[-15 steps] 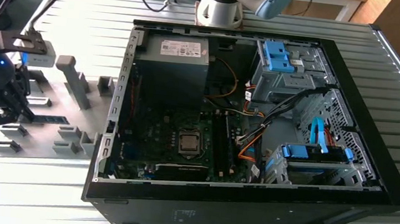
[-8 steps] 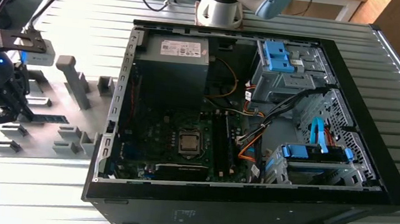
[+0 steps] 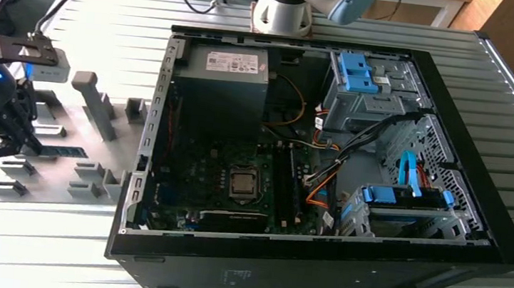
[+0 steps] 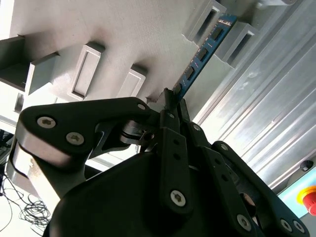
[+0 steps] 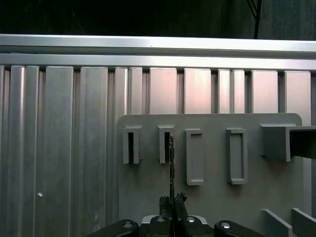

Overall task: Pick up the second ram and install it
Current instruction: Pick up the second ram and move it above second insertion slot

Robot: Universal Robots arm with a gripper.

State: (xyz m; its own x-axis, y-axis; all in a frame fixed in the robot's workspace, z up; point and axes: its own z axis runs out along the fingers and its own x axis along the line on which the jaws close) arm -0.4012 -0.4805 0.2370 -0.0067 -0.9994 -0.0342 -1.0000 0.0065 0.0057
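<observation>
The second ram is a thin blue-green stick with black chips. It runs from my fingertips toward two grey holder blocks on the fixture plate. In the first wrist view the ram shows edge-on, its far end at a holder slot. My gripper is shut on the stick's near end, and it appears in the first wrist view as well. In the exterior view the gripper hangs over the fixture plate at the exterior view's left, with the ram a short green strip beside it.
The open computer case lies at the exterior view's right of the grey fixture plate. Its motherboard has long black memory slots beside the processor socket. The arm's base stands behind the case. A red stop button sits on a light-blue surface beyond the ribbed table's edge.
</observation>
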